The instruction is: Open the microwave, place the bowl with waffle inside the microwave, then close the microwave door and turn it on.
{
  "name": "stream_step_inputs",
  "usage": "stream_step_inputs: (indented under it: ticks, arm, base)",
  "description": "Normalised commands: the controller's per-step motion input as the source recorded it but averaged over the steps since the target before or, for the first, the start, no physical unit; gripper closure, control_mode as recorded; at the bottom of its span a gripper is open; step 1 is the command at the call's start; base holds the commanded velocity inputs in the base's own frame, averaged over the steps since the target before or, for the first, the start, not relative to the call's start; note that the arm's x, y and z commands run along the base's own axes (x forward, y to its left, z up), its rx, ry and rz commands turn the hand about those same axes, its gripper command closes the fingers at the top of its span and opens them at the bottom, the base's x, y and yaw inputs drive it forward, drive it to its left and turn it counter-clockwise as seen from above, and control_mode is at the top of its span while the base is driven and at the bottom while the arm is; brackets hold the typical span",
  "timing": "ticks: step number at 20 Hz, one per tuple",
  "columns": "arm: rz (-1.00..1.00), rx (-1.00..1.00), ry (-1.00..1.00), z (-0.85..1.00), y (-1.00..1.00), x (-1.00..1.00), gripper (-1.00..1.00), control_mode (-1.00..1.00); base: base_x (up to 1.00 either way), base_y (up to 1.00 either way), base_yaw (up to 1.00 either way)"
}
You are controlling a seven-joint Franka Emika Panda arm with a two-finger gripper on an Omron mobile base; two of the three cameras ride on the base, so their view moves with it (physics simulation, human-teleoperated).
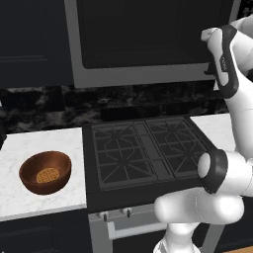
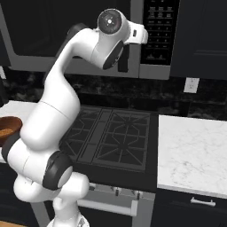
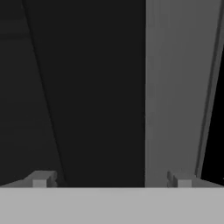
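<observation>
A white robot arm point(image 2: 62, 111) reaches up to the microwave point(image 1: 148, 44) mounted above a black gas stove point(image 1: 146, 150), its door point(image 1: 143, 34) closed. The gripper point(image 3: 111, 179) faces the door's dark window and silver-grey border from close by, jaws spread wide and holding nothing. The black button panel point(image 2: 160, 31) at the microwave's right carries pale markings too small to read. On the white marble counter point(image 1: 44, 148) left of the stove sits the reddish-brown bowl point(image 1: 45, 172), with the golden waffle point(image 1: 48, 176) lying inside it. A white wall outlet point(image 2: 191, 85) shows on the dark backsplash.
</observation>
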Motion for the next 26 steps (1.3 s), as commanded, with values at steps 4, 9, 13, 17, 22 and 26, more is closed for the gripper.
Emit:
stream_step_inputs:
  ticks: [4, 9, 13, 17, 22, 26]
  arm:
    - [0.00, 0.00, -0.13, 0.00, 0.00, 0.28, -1.00, -1.00]
    - [0.03, 0.00, -0.02, 0.00, 0.00, 0.09, 1.00, -1.00]
    - [0.01, 0.00, 0.00, 0.00, 0.00, 0.01, 1.00, -1.00]
    - [0.00, 0.00, -0.01, 0.00, 0.02, -0.09, 1.00, -1.00]
    - [-0.15, 0.00, -0.02, 0.00, 0.09, -0.63, 1.00, -1.00]
    - [-0.33, 0.00, -0.01, -0.13, 0.01, -0.80, 1.00, -1.00]
  base:
    - [0.00, 0.00, 0.00]
    - [0.00, 0.00, 0.00]
    - [0.00, 0.00, 0.00]
    - [0.00, 0.00, 0.00]
    - [0.00, 0.00, 0.00]
    - [0.00, 0.00, 0.00]
